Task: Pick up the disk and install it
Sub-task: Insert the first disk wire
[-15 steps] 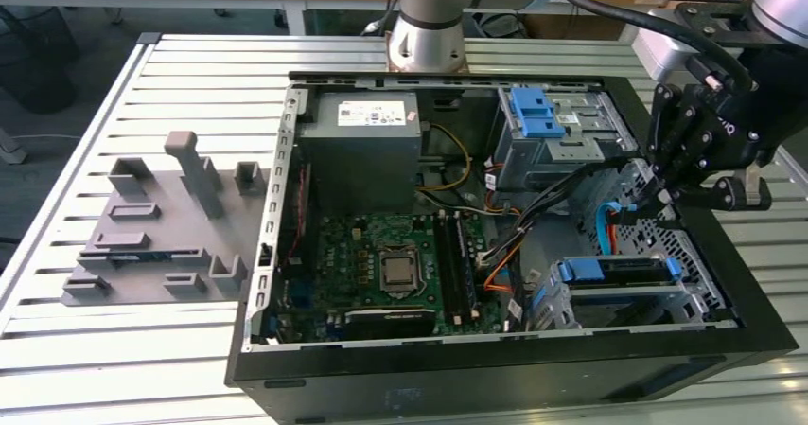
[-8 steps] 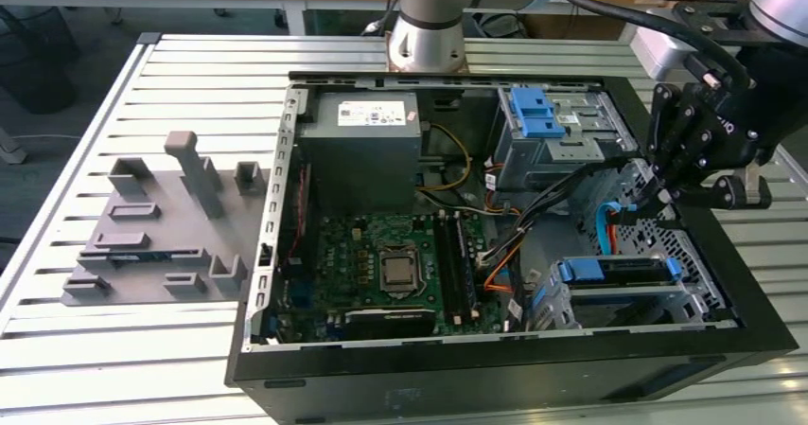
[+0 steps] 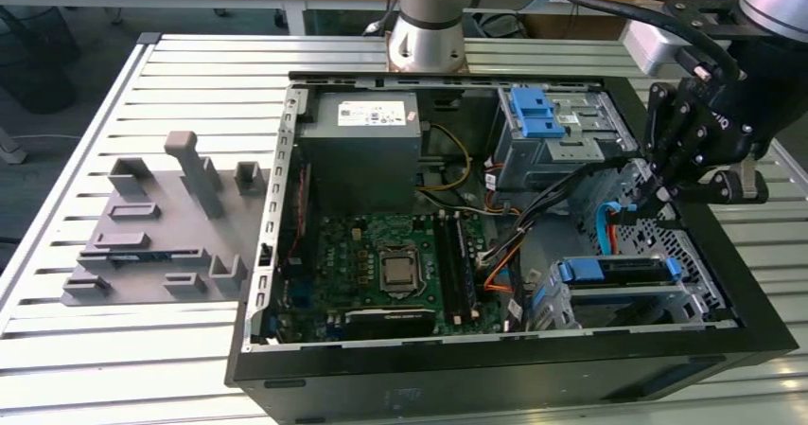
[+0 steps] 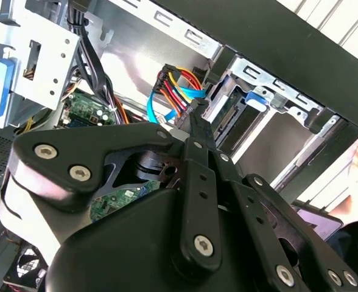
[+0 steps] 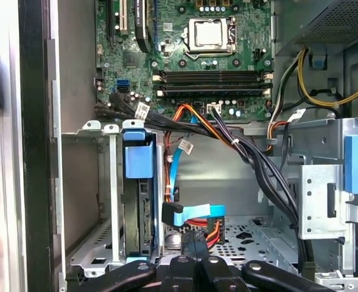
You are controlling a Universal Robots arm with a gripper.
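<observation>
Blue-bracketed disk [image 5: 137,201] is seen already slotted edge-on into the metal drive cage [image 5: 94,201] at the case's [image 3: 505,373] front corner, so it looks seated where it belongs. Blue and orange cables [image 5: 194,213] hang just beside it, not yet plugged in as far as can be judged. Just above that cage the claw [image 3: 665,186] is hovering; it is closed.

black computer case [image 3: 505,368] holds a green motherboard [image 3: 378,255], blue-bracketed disk [image 3: 612,271], grey power supply [image 3: 366,160]; pale slatted surface [image 3: 127,349].
</observation>
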